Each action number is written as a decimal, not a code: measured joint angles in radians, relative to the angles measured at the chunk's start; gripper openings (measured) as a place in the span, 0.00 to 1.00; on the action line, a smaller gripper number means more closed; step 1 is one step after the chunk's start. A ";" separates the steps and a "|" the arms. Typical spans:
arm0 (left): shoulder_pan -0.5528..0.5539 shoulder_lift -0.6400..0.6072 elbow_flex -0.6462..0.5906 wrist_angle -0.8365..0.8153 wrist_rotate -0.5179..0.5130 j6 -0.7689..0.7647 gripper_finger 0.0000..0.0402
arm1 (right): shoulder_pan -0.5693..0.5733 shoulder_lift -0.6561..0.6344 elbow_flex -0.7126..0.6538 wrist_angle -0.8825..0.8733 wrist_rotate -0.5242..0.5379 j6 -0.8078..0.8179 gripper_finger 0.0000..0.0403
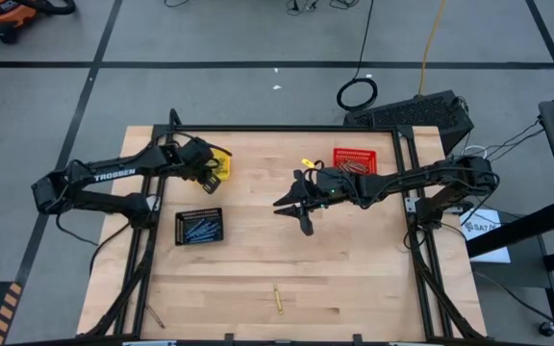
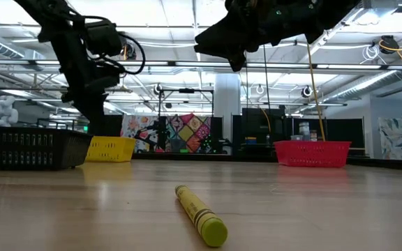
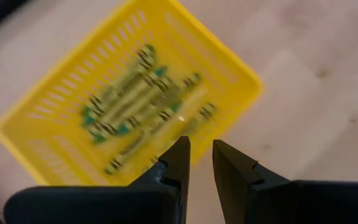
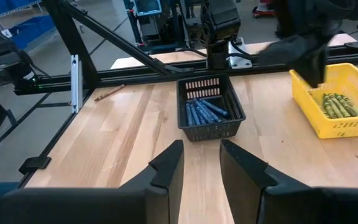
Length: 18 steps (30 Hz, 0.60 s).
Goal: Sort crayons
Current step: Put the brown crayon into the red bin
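One yellow crayon [image 1: 278, 299] lies alone near the bench's front edge. Green ones fill the yellow basket [image 1: 221, 163] near the back-left corner, where the left gripper [image 3: 200, 163] hovers, fingers slightly parted, empty. Blue crayons [image 4: 204, 112] sit in the black basket [image 1: 199, 226]. The right gripper [image 1: 299, 205] hangs mid-bench, fingers spread, beside the red basket [image 1: 355, 160].

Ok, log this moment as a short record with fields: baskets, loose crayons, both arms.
yellow basket: far left of the table, holds green crayons
black basket: left of centre, holds blue crayons
red basket: far side, right of centre, holds crayons
loose yellow crayon: near edge, alone on the wood
another loose crayon: near left corner
left gripper: above the yellow basket, fingers slightly apart, empty
right gripper: raised over the table centre, fingers apart, empty
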 joint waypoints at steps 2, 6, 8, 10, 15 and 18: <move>-0.027 -0.001 0.015 -0.030 0.018 -0.053 0.17 | -0.008 0.000 0.000 0.000 0.002 0.000 0.23; -0.104 -0.001 0.048 -0.105 0.064 -0.150 0.17 | -0.020 0.000 0.000 -0.001 0.003 0.000 0.23; -0.153 -0.001 0.069 -0.154 0.072 -0.188 0.17 | -0.025 0.000 0.000 -0.011 0.003 -0.001 0.23; -0.203 -0.001 0.094 -0.190 0.073 -0.226 0.17 | -0.030 0.000 0.000 -0.023 0.003 -0.001 0.23; -0.335 -0.001 0.164 -0.267 0.077 -0.339 0.17 | -0.039 0.000 0.000 -0.052 0.003 -0.001 0.23; -0.420 -0.001 0.190 -0.285 0.079 -0.402 0.17 | -0.039 0.000 0.000 -0.067 0.003 -0.001 0.23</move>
